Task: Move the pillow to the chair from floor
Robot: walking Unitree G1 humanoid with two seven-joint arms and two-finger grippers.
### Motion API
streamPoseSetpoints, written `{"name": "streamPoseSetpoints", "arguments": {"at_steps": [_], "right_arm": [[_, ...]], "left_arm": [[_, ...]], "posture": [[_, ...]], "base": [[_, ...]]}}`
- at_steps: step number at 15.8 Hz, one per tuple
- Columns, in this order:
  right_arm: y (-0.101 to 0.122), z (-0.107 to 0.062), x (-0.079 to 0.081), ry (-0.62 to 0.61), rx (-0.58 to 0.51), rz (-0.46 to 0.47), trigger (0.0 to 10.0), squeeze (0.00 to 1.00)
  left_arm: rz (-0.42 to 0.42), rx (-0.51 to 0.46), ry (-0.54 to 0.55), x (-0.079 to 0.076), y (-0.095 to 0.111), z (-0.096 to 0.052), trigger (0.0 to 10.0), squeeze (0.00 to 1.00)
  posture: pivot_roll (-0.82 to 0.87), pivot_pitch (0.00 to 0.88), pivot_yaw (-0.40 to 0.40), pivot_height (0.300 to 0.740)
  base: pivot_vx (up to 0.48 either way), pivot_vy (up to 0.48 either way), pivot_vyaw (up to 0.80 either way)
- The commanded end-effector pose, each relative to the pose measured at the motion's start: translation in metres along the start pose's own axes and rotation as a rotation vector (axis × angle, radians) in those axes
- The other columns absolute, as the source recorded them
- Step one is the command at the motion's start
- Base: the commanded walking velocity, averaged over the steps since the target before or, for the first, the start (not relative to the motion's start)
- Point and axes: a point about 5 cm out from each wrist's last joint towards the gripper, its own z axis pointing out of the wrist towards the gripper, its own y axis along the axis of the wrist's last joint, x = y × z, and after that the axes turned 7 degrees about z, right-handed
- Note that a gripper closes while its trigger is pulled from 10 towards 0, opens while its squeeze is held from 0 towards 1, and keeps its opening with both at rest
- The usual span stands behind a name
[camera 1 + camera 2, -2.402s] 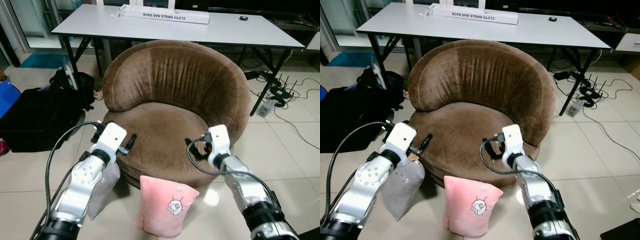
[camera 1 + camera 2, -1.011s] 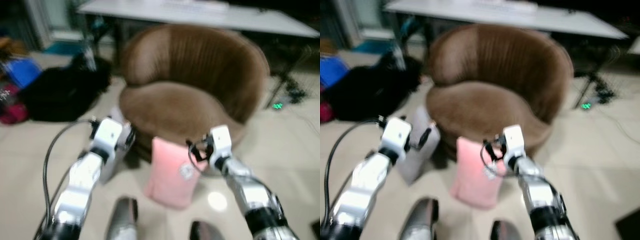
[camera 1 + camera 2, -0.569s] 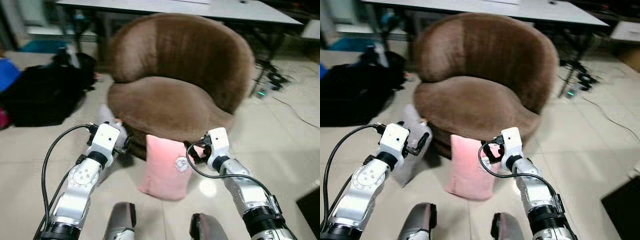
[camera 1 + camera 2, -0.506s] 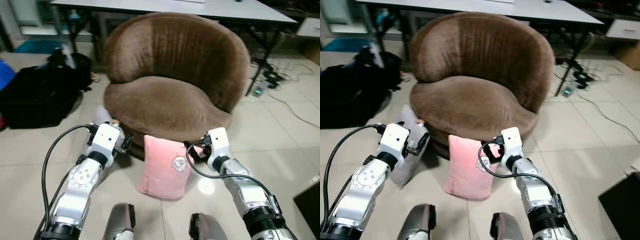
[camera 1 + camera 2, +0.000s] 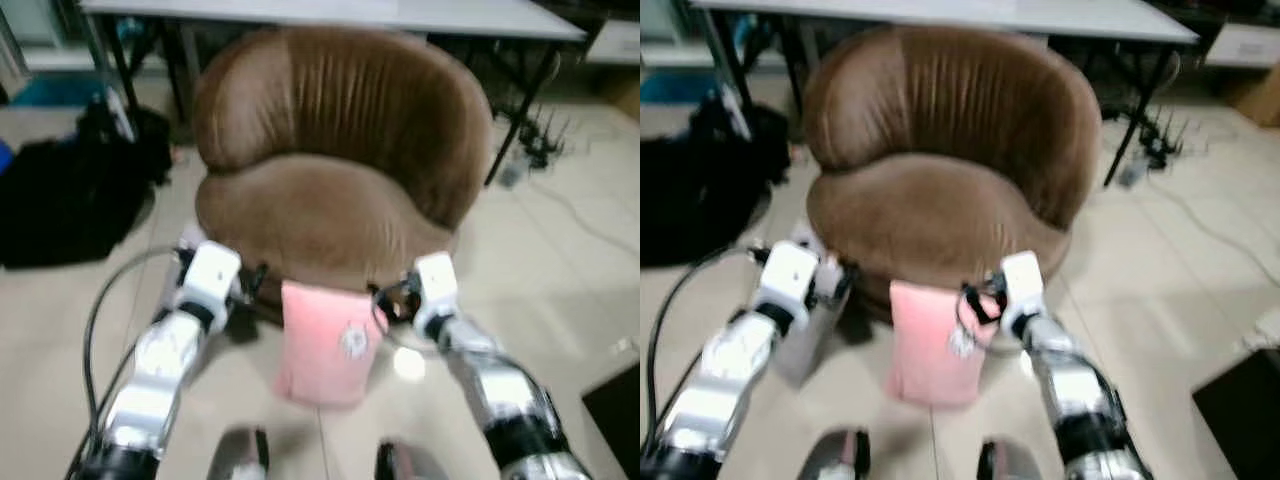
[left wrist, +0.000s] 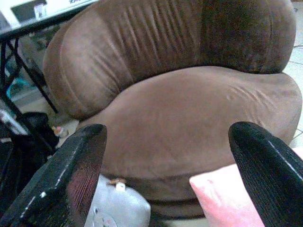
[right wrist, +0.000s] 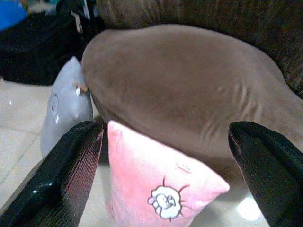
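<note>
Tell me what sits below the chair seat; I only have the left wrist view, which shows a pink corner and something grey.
Observer: The pink corner belongs to a pink pillow standing upright on the floor, leaning against the front of the brown chair.
Operator: Where are the grippers relative to it?
Observer: The left gripper hangs beside the pillow's top left corner, the right gripper beside its top right corner, both open.
Operator: And the grey thing?
Observer: A grey pillow also stands on the floor, against the chair on the robot's left of the pink one.
</note>
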Motion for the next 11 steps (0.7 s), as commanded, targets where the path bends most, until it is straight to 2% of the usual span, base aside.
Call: {"name": "streamPoseSetpoints", "arguments": {"at_steps": [1, 4, 6, 11], "right_arm": [[0.0031, -0.0021, -0.0078, -0.026, -0.007, -0.010, 10.0, 0.00], [0.0016, -0.0030, -0.0089, -0.034, -0.009, 0.006, 10.0, 0.00], [0.0010, -0.0035, -0.0089, -0.035, -0.009, 0.007, 10.0, 0.00], [0.0012, -0.0040, -0.0092, -0.034, -0.011, -0.002, 10.0, 0.00]], "left_arm": [[0.000, -0.020, -0.022, -0.0049, 0.0052, 0.0032, 10.0, 0.00], [0.013, -0.019, -0.036, -0.0063, 0.0055, 0.0038, 10.0, 0.00], [0.011, -0.021, -0.034, -0.0057, 0.0058, 0.0041, 10.0, 0.00], [0.011, -0.021, -0.036, -0.0062, 0.0056, 0.0039, 10.0, 0.00]], "posture": [[0.09, 0.000, -0.055, 0.635], [0.09, 0.000, -0.055, 0.635], [0.09, 0.000, -0.049, 0.635], [0.09, 0.000, -0.049, 0.635]], "base": [[0.322, 0.000, 0.00], [0.322, 0.000, 0.00], [0.322, 0.000, -0.51], [0.325, 0.000, 0.00]]}}
